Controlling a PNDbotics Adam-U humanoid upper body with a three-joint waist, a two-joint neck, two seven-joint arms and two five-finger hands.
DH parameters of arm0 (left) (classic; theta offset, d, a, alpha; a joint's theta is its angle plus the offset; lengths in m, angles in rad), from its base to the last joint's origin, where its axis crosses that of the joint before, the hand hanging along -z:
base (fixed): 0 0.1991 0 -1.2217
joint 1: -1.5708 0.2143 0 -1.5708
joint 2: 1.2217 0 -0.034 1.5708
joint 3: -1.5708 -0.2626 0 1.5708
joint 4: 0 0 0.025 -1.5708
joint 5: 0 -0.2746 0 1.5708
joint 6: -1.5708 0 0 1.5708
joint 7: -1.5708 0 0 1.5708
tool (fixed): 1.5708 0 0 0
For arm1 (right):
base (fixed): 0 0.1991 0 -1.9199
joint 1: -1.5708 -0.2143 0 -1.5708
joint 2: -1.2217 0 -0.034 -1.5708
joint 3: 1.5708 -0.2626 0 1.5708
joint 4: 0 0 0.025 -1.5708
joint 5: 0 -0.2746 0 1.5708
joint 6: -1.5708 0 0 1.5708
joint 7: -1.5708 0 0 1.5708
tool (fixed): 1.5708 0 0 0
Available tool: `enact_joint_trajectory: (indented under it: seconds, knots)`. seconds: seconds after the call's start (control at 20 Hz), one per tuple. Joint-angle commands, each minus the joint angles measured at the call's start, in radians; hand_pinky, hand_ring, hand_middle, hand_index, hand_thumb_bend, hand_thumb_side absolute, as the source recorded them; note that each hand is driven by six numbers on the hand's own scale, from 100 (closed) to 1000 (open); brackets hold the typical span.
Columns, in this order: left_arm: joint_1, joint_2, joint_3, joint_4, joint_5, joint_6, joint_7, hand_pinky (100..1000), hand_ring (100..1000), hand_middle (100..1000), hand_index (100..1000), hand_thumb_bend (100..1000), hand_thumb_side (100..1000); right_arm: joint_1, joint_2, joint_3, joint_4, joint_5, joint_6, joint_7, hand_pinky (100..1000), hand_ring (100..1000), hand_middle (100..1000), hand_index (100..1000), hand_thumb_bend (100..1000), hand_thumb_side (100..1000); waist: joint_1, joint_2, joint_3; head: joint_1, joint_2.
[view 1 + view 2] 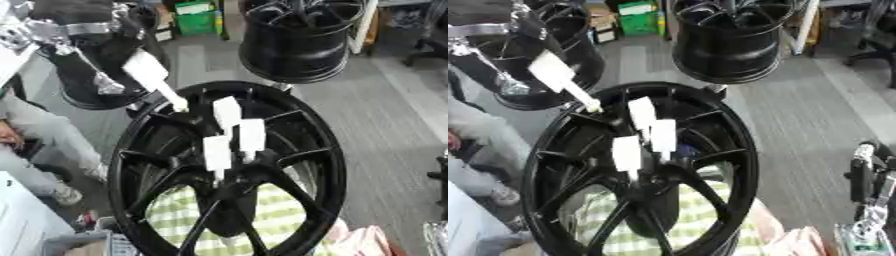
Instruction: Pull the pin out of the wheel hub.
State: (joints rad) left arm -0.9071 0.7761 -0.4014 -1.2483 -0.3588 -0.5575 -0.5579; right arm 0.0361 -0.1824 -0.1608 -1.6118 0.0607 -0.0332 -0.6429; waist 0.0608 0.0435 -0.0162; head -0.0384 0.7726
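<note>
A large black wheel hub [302, 150] stands tilted in the middle over a green-checked cloth. Three white flat-headed pins [229, 112] [252, 135] [217, 152] stick up close together near its centre. A fourth white pin [147, 71] hangs tilted at the upper left, its thin stem ending over the hub's upper-left rim. My left hand [92, 47], black and silver, comes in from the upper left and holds this pin by its flat head. My right hand [866, 182] rests at the lower right edge, fingers relaxed, away from the hub.
Two more black wheel hubs stand behind, one at the back centre [297, 45] and one at the back left [87, 95] beneath my left arm. A person in grey trousers [39, 135] sits at the left edge. Grey floor lies to the right.
</note>
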Motion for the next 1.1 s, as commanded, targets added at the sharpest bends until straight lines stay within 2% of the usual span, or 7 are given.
enact_joint_trajectory:
  seconds: [0.05, 0.3, 0.4, 0.55, 0.7, 0.95, 1.1]
  knots:
    - [0.031, 0.087, 0.112, 0.092, -0.056, -0.349, -0.349, 270, 246, 351, 577, 278, 184, -0.006, -0.023, -0.009, -0.010, 0.005, -0.001, -0.005, 472, 685, 768, 816, 100, 792, -0.002, -0.010, 0.003, -0.006, -0.003]
    - [0.138, 0.133, 0.220, 0.262, -0.197, -0.349, -0.349, 292, 268, 377, 598, 312, 190, -0.004, -0.022, -0.011, -0.009, 0.005, -0.001, -0.007, 472, 685, 768, 816, 100, 792, -0.003, -0.010, 0.012, -0.012, -0.003]
    - [0.173, 0.139, 0.265, 0.326, -0.274, -0.349, -0.330, 425, 391, 569, 740, 409, 208, -0.003, -0.021, -0.013, -0.008, 0.004, 0.000, -0.008, 472, 685, 768, 816, 100, 792, -0.005, -0.010, 0.014, -0.012, -0.003]
    - [0.209, 0.134, 0.335, 0.411, -0.461, -0.324, -0.210, 545, 498, 756, 864, 613, 248, -0.003, -0.020, -0.013, -0.008, 0.004, 0.000, -0.009, 472, 686, 768, 816, 100, 792, -0.008, -0.010, 0.016, -0.014, -0.003]
    - [0.248, 0.118, 0.390, 0.477, -0.686, -0.240, 0.004, 578, 525, 823, 911, 763, 474, -0.003, -0.018, -0.015, -0.009, 0.003, 0.001, -0.010, 472, 685, 768, 816, 100, 792, -0.012, -0.008, 0.016, -0.017, -0.003]
    - [0.328, 0.092, 0.463, 0.565, -0.864, -0.162, 0.306, 574, 518, 813, 891, 634, 459, -0.003, -0.014, -0.017, -0.010, 0.001, 0.002, -0.012, 472, 685, 768, 816, 100, 792, -0.018, -0.004, 0.018, -0.019, -0.003]
    - [0.389, 0.074, 0.513, 0.567, -0.810, -0.171, 0.398, 557, 503, 765, 860, 362, 340, -0.006, -0.012, -0.018, -0.010, 0.001, 0.002, -0.013, 472, 685, 768, 816, 100, 792, -0.021, -0.001, 0.021, -0.021, -0.003]
